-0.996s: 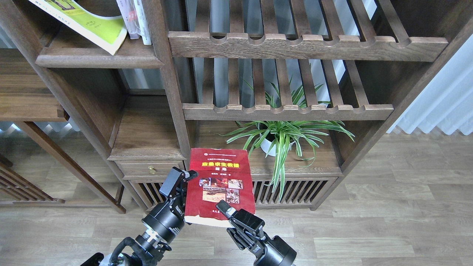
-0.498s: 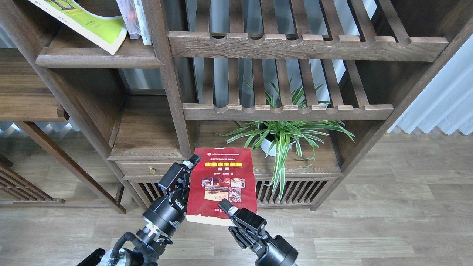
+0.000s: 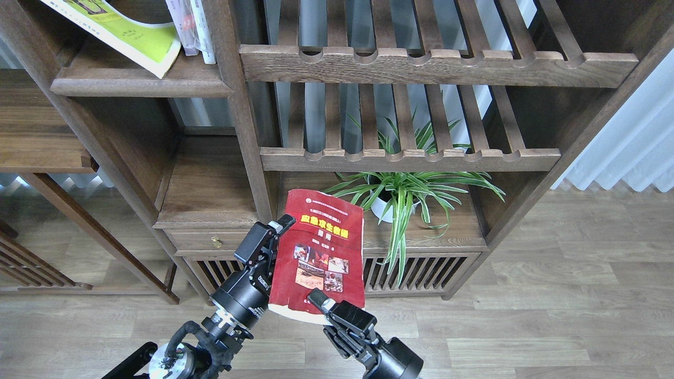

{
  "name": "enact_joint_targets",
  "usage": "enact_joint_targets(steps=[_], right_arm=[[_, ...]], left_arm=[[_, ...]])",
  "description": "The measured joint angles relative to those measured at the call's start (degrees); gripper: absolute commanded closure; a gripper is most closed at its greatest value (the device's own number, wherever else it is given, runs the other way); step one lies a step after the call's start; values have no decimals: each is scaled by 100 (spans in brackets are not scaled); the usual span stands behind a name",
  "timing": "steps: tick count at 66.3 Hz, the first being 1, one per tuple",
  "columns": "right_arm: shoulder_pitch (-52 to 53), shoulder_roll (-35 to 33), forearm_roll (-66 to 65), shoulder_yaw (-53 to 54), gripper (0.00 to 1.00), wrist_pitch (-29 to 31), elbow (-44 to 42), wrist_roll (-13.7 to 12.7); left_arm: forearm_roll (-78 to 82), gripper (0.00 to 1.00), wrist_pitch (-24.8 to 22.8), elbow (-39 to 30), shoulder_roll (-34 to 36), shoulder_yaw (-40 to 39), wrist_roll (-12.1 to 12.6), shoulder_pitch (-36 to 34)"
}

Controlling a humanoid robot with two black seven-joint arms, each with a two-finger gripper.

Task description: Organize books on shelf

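Over the last second I have brought the dark red book (image 3: 324, 252) up and away from me. Its top edge has climbed a little higher in front of the lower compartment that holds the spider plant (image 3: 405, 195), and the cover has tilted so the top right corner leans toward the plant's leaves.

My left tool (image 3: 269, 237) has slid up the book's left edge and is open against that edge, well above the knob. My right tool (image 3: 318, 301) grips the bottom edge of the same book, one finger lying on the cover just below the small photos.

The book is held in the air by my right tool alone, in front of the cabinet and to the right of the knob, resting on nothing.

The shelf (image 3: 142, 84) sits far above the knob and to its left. The yellow-green book (image 3: 131, 37) leans there at a slant, with the pale book (image 3: 197, 26) standing upright beside it against the post.

I read this as adjusting the red book in my right tool's grip, with my open left tool pushing at its edge. The floppy cover may sag, so my right tool's grip matters.
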Motion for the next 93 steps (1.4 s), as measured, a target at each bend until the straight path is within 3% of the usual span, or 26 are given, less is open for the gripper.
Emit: enact_joint_targets(steps=[43, 73, 93], right_arm=[[582, -1411, 101, 5, 89, 0, -92, -216], [807, -1524, 128, -218, 89, 0, -83, -361], [1198, -1530, 225, -727, 89, 0, -110, -638]], left_arm=[[-13, 0, 0, -88, 477, 186, -8, 56], [-28, 0, -2, -213, 1113, 605, -7, 16], [-149, 0, -2, -585, 1773, 866, 32, -53]])
